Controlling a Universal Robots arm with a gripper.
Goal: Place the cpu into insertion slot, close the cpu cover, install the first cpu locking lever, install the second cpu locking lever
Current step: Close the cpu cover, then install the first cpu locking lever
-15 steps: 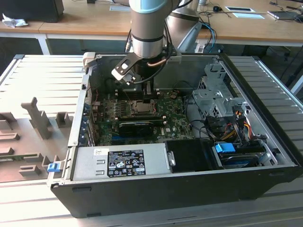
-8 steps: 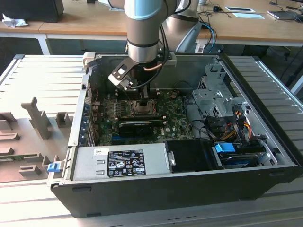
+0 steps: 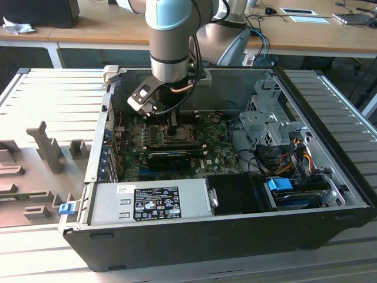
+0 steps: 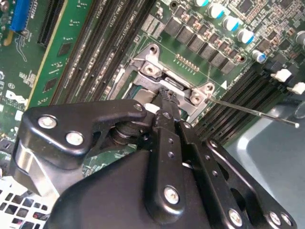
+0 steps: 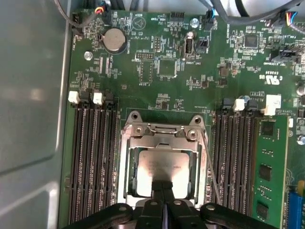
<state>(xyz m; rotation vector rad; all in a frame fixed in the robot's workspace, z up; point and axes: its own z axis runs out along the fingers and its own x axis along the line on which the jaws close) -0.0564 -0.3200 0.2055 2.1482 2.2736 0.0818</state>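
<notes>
The cpu [image 5: 159,167], dull silver, lies in the insertion slot [image 5: 125,162] on the green motherboard. The cpu cover [image 5: 162,142], a silver frame, lies down around it, with the chip's top showing through its opening. My gripper [image 5: 163,187] is shut, and its two black fingertips [image 4: 165,98] press together at the edge of the cover and chip. One thin wire locking lever [image 5: 210,167] runs slanted along one side of the socket, and its free end [image 4: 267,117] sticks out over the memory slots. In the exterior view my gripper [image 3: 174,121] reaches down into the open case over the socket [image 3: 178,134].
Black memory slots [image 5: 93,162] flank the socket on both sides, and one green module [image 5: 268,171] is fitted. The grey case wall [image 5: 28,114] is close by. A power supply [image 3: 153,203], drive cage [image 3: 265,121] and cables [image 3: 288,159] fill the case.
</notes>
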